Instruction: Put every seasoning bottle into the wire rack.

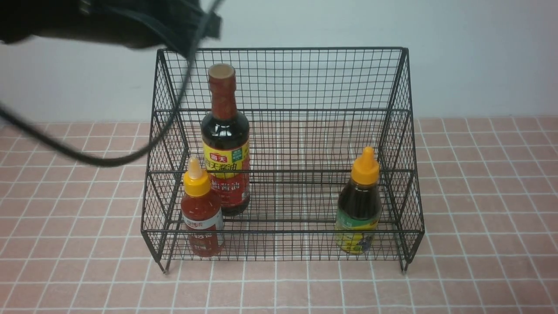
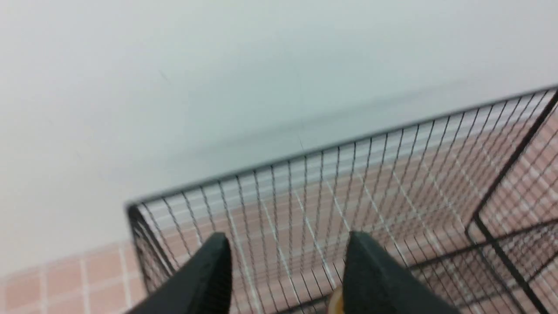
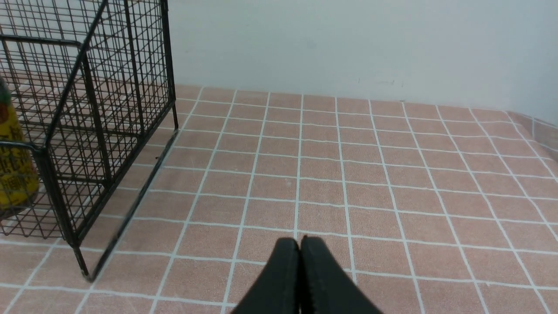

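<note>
Resting low over bare tiles, the right gripper (image 3: 300, 244) had its jaws pressed together, empty, the rack (image 3: 91, 109) off to its side. Beyond, all three bottles stood upright inside: red-sauce bottle (image 1: 201, 213) and green-label bottle (image 1: 359, 205) in front, soy bottle (image 1: 226, 139) behind. Above that, the left gripper (image 2: 285, 244) hung spread (likely just released).

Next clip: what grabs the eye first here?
The black wire rack fills mid-table, all three bottles standing inside: tall soy-sauce bottle left on the middle tier, red-sauce squeeze bottle before it, dark orange-capped squeeze bottle front right. The open left gripper hangs above the rack's left.
</note>
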Controlling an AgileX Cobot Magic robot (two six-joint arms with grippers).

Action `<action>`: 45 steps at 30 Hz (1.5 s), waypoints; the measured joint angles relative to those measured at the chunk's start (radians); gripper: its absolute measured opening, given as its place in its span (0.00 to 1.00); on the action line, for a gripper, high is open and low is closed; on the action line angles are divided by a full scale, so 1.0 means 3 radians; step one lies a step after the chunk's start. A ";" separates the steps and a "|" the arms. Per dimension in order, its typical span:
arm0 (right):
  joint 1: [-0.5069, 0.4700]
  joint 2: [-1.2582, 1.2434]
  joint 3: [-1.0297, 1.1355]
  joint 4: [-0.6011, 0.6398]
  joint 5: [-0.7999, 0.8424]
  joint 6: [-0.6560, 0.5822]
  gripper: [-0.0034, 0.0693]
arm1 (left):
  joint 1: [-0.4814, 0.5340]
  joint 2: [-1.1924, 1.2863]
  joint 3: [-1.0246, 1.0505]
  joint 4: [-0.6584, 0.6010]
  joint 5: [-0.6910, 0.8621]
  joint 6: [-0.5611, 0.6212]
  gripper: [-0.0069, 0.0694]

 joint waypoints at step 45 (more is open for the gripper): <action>0.0000 0.0000 0.0000 0.0000 0.0000 0.0000 0.03 | 0.0124 -0.3429 0.1954 -0.0080 0.0473 0.0347 0.08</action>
